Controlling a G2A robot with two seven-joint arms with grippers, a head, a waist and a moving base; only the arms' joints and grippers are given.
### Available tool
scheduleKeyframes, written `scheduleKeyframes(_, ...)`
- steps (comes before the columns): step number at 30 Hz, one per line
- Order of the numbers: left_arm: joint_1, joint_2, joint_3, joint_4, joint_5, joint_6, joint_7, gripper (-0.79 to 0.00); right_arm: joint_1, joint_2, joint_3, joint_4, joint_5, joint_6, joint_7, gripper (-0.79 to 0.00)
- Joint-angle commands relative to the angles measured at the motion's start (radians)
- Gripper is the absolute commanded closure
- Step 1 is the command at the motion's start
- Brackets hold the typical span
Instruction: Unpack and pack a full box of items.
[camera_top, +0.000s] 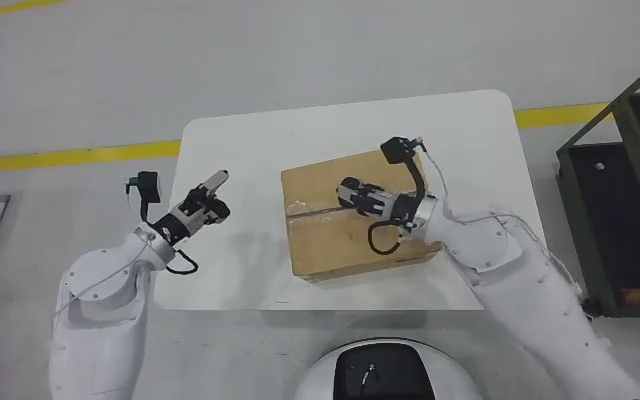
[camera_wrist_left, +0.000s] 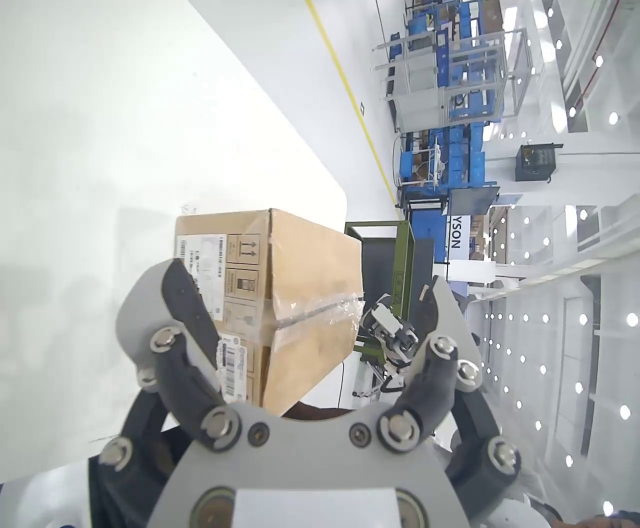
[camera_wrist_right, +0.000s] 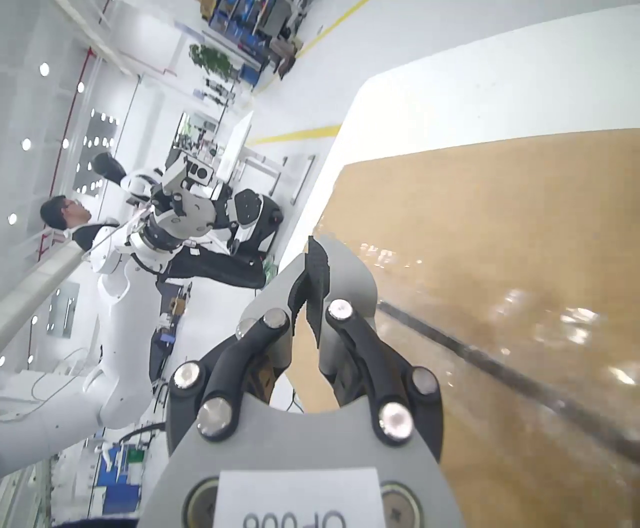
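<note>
We find one white, round-cornered bench (camera_top: 240, 150) carrying the task's thing. A green metal-framed rack (camera_top: 590, 200) stands on the floor off the bench's right end.

The closed brown cardboard box (camera_top: 320, 220) rests on the bench right of centre, close to the edge nearest the robot, and sits skewed to the bench edges. Its top flaps are down. A strip of clear tape (camera_wrist_left: 320, 310) covers the centre seam and folds over onto the side face. That side face bears white printed labels (camera_wrist_left: 215, 260).

The right tool (camera_top: 345, 190) lies over the top of the box, on the half of the lid nearest the left arm and just beside the taped seam. In the right wrist view its fingers (camera_wrist_right: 320, 270) are pressed together with nothing between them, the brown lid (camera_wrist_right: 500, 225) close beneath. We cannot tell whether the tips touch the cardboard.

The left tool (camera_top: 215, 180) hangs above bare bench to the left of the box, apart from it. In the left wrist view this tool (camera_wrist_left: 305, 280) has its fingers (camera_wrist_left: 185, 295) spread wide and grips nothing. The labelled face of the box (camera_wrist_left: 310, 260) shows between them, farther off and untouched.
</note>
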Motion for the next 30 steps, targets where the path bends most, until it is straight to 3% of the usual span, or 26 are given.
scheduleKeyframes(1, 0.015, 0.003, -0.019, -0.002, 0.003, -0.001, 0.0, -0.785, 0.046, -0.009, -0.044, 0.045, 0.002, -0.005, 0.013, 0.0)
scheduleKeyframes(6, 0.039, 0.005, -0.036, -0.011, -0.005, 0.003, 0.013, -0.785, 0.127, -0.034, -0.129, 0.149, 0.007, 0.009, 0.014, 0.0)
scheduleKeyframes(11, 0.04, 0.005, -0.018, -0.03, -0.015, -0.007, 0.013, -0.785, 0.147, -0.041, -0.137, 0.218, 0.026, 0.029, 0.026, 0.0)
scheduleKeyframes(30, -0.037, 0.005, 0.079, 0.013, 0.017, -0.023, -0.009, -0.785, -0.077, 0.043, 0.162, 0.029, -0.007, 0.068, 0.163, 0.0)
